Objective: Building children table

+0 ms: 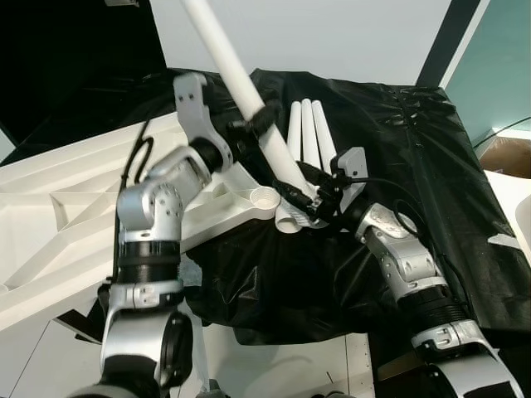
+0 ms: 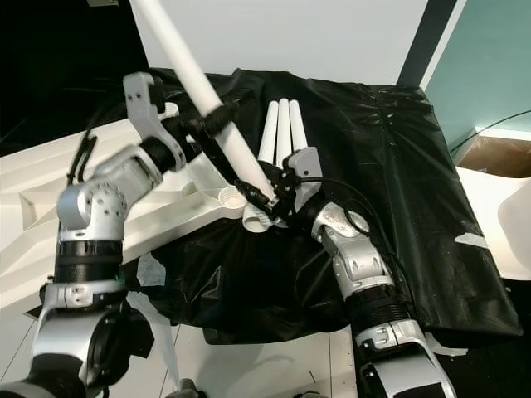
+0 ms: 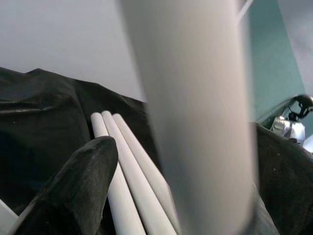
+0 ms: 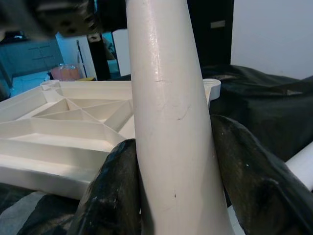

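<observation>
- Now your right tool (image 1: pixel 296 201) is closed around the lower end of the white table leg (image 1: pixel 241 85); in the right wrist view one black finger (image 4: pixel 113 196) presses on each side of the smooth round tube, with no gap that you can see.
- Your left tool (image 1: pixel 259 118) is open around the same leg higher up, about at its middle. In the left wrist view the leg (image 3: pixel 195 112) stands blurred just in front of the camera, and a matte black finger (image 3: pixel 73 191) shows on each side of it.
- The leg is a long, smooth plastic cylinder, a little glossy with fine scratches. It is tilted, its upper end running out of the top of the head view, its lower end near the round socket (image 1: pixel 265 197) at the corner of the tabletop.
- The white tabletop (image 1: pixel 50 215) lies upside down on your left side. Its underside shows straight ribs that make triangle cells, and the socket is a short open ring.
- Three more legs (image 1: pixel 309 128) lie side by side, touching, on the black plastic sheet (image 1: pixel 431 166), just behind your right tool. They are the same white round tubes.
- The sheet is shiny and wrinkled and covers the surface under the parts; a pale wall (image 1: pixel 348 33) stands behind.
</observation>
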`<state>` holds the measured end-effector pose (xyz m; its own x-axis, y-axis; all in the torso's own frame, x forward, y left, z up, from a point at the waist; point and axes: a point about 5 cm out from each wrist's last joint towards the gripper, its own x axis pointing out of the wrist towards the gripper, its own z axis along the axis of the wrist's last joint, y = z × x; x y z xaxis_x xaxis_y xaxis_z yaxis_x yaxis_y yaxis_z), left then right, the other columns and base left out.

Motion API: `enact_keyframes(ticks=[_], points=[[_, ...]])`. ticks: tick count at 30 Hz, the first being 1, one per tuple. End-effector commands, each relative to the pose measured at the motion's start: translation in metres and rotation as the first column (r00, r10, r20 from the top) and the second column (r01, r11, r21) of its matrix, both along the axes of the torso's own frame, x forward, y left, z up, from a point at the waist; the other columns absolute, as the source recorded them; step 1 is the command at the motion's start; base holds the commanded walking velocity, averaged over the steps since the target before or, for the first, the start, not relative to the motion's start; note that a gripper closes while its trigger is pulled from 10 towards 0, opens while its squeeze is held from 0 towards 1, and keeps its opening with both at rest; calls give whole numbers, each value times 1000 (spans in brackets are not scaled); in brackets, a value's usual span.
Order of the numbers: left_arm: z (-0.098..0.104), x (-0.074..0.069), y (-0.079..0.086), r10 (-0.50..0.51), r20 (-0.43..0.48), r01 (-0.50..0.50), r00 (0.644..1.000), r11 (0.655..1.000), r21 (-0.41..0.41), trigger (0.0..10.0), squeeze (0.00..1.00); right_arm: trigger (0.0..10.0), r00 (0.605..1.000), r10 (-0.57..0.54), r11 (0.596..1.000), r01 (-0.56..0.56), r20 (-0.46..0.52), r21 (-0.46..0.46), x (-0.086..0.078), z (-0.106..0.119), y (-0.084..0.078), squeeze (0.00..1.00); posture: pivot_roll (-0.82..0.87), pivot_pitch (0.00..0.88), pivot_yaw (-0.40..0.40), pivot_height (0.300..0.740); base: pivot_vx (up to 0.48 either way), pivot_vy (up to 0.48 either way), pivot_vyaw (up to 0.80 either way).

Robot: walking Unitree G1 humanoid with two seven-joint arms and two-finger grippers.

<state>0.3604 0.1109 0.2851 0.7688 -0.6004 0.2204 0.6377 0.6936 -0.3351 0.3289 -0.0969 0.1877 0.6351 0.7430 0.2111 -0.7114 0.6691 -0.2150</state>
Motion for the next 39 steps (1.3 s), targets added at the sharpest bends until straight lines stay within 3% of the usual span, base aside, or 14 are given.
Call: enact_keyframes(ticks=[1,2,3,5,6,18,19,23,24,25,26,30,31,39], points=[[4,2,2,-18,-11,18,1000,999,-26,10000,0,10000,1000,13,1000,-12,20,-20,-3,-2,2,0,75,41,25,740,0,0,0],[4,2,2,-18,-11,18,1000,999,-26,10000,0,10000,1000,13,1000,-12,20,-20,-3,-2,2,0,75,41,25,740,0,0,0],[6,2,3,-23,-6,23,1000,999,-33,8392,0,10000,1000,13,1000,-12,23,-22,-3,-3,2,0,75,41,25,740,0,0,0],[8,2,4,-25,-3,25,1000,999,-37,8392,0,10000,1000,12,1000,-12,25,-22,-3,-3,2,0,75,41,25,740,0,0,0],[10,2,4,-31,6,31,999,999,-34,0,0,10000,1000,9,1000,-9,27,-24,-3,-4,2,0,77,37,27,740,0,0,0],[16,-5,-7,-103,26,104,994,995,-13,0,0,10000,999,-16,1000,17,41,-20,-2,-6,2,0,84,20,34,740,0,0,0],[16,-6,-8,-109,27,110,994,994,-12,0,0,10000,999,-20,1000,21,37,-15,-1,-6,2,643,84,20,34,740,0,0,0],[18,-8,-10,-115,28,115,993,993,-12,0,0,10000,999,-26,1000,26,23,-2,0,-6,2,643,86,15,35,740,0,0,0],[23,-11,-14,-117,46,118,992,993,-2,0,0,10000,999,-48,999,47,6,15,2,-5,0,1000,84,5,37,740,0,0,0],[26,-12,-16,-116,57,117,992,993,2,0,0,10000,998,-58,998,58,0,20,3,-5,0,1000,84,5,37,740,0,0,0],[29,-14,-18,-113,72,113,991,994,9,9804,0,10000,998,-65,998,65,-8,21,4,-5,0,1000,82,4,38,740,0,0,0],[38,-17,-22,-106,111,104,988,994,16,10000,0,10000,997,-69,997,69,-46,18,6,-5,0,992,79,3,37,740,0,0,0],[42,-20,-24,-105,135,103,985,994,22,10000,0,10000,996,-66,998,67,-56,15,7,-4,2,0,79,2,37,740,0,0,0],[54,-30,-31,-109,223,100,969,994,52,10000,0,10000,994,-38,999,39,-99,9,9,-1,7,0,77,1,35,740,0,0,0]])
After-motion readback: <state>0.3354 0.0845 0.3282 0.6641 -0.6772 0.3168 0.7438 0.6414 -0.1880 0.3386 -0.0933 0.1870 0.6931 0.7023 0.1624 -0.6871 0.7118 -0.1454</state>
